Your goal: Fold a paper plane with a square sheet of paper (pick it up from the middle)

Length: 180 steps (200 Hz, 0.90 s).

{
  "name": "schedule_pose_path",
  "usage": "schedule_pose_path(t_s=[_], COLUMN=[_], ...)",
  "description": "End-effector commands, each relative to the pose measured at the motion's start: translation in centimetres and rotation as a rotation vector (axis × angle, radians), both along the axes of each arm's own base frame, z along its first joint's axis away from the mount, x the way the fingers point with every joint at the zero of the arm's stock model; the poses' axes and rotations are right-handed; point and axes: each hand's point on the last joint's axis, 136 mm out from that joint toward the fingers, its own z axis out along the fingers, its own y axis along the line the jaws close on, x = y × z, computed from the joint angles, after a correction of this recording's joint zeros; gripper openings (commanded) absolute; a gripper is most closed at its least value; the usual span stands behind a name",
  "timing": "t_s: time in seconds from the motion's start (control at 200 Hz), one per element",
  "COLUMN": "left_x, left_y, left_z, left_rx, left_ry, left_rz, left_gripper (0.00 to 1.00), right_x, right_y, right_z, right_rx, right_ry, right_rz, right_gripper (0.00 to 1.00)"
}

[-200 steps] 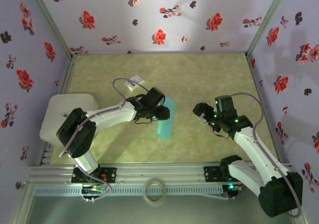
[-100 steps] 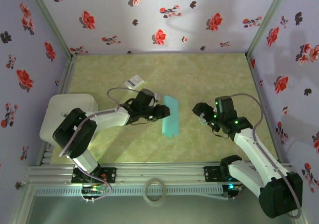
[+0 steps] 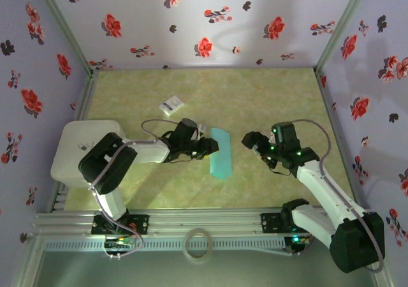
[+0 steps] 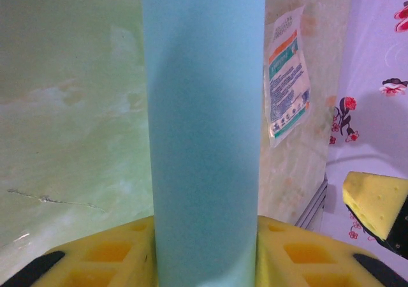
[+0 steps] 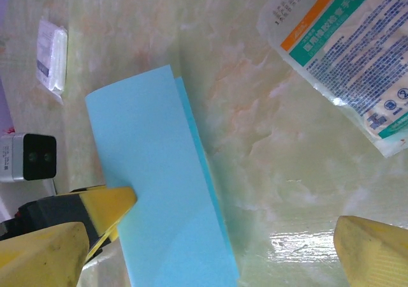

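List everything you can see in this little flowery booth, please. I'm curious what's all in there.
sheet of paper: one, teal, folded into a long strip, mid-table
white packet: one, white, on the table, farther back and left of the strip
printed packet: one, white with orange and green print, on the table near the strip
container: one, white, left edge of the table
tape roll: one, pale ring, on the near ledge, centre
table: one, green marbled
walls: three, lilac with red flowers
left gripper: one, yellow fingers, holding the strip
right gripper: one, yellow fingers, open, just right of the strip
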Motion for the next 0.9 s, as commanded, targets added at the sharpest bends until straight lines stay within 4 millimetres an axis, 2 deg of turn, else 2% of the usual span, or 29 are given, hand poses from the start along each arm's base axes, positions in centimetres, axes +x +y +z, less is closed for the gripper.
schedule_pose_path(t_s=[0.0, 0.46, 0.695, 0.895], left_x=[0.0, -0.3, -0.4, -0.2], left_y=[0.1, 1.3, 3.1, 4.0], left_z=[-0.9, -3.2, -4.5, -3.8], left_rx=[-0.008, 0.087, 0.219, 0.288], left_ry=[0.023, 0.034, 0.027, -0.007], left_rz=[-0.001, -0.017, -0.014, -0.020], left_gripper=[0.38, 0.42, 0.51, 0.58], right_x=[0.0, 0.1, 0.2, 0.3], right_y=[0.6, 1.4, 1.6, 2.0], right_z=[0.3, -0.1, -0.4, -0.9], right_rx=[0.019, 0.062, 0.072, 0.084], right_ry=[-0.012, 0.003, 0.010, 0.020], right_rz=[0.025, 0.043, 0.040, 0.049], right_gripper=[0.99, 0.99, 0.99, 0.99])
